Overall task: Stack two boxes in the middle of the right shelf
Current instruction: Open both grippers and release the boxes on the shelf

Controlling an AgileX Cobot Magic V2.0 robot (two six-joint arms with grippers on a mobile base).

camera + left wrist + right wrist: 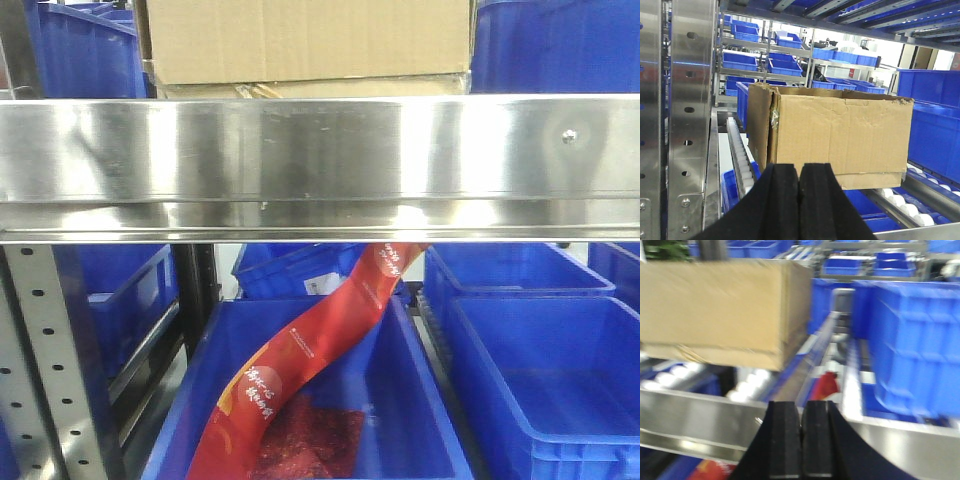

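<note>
the cardboard box (832,136) sits on the roller shelf (742,170), its top cut off in the front view behind the steel rail (320,165). left gripper (799,200) and right gripper (801,440) are both pressed closed, holding nothing. the right wrist view is blurred.

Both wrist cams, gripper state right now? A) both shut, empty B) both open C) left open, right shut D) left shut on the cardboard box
A: the left gripper and the right gripper each show black fingers pressed together with nothing between them, while the brown cardboard box sits apart on the roller shelf ahead.
</note>
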